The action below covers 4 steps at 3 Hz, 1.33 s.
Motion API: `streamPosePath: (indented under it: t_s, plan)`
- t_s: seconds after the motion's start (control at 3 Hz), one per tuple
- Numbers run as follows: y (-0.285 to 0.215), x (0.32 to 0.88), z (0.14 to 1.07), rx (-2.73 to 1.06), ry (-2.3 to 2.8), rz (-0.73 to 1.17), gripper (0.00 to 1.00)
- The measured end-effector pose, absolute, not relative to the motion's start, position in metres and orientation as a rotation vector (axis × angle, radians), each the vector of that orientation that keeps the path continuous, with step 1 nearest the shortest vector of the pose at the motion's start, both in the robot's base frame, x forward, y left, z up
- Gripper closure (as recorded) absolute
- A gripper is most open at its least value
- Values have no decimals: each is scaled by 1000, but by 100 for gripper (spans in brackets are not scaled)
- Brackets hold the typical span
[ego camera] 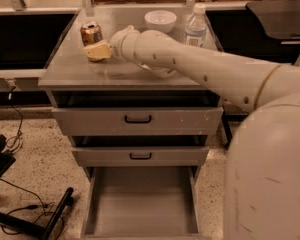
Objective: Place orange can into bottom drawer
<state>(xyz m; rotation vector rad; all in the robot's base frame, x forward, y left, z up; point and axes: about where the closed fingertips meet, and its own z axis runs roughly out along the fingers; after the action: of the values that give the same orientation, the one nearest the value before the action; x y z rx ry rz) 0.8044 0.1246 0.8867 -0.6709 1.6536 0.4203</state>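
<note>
The orange can [91,33] stands upright at the back left of the grey cabinet top [85,74]. My gripper [96,51] is at the end of the cream arm reaching in from the right. It sits low over the top, just in front of the can and slightly to its right, close to it or touching it. The bottom drawer [140,204] is pulled out at floor level and its plain grey floor holds nothing.
A white bowl [160,20] and a clear water bottle [195,26] stand at the back of the cabinet top. The two upper drawers [138,119] with black handles are nearly shut. A black stand and cables [25,219] lie on the floor at left.
</note>
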Motion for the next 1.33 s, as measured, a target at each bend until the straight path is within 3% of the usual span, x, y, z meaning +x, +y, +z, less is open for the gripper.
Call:
streamPosePath:
  t_s: [0.33,0.67,1.33]
  plan:
    - [136,828,888,-652,1637,431,0]
    - [149,839,900,-651,1595,458,19]
    - [196,834,905,-649,1536,687,66]
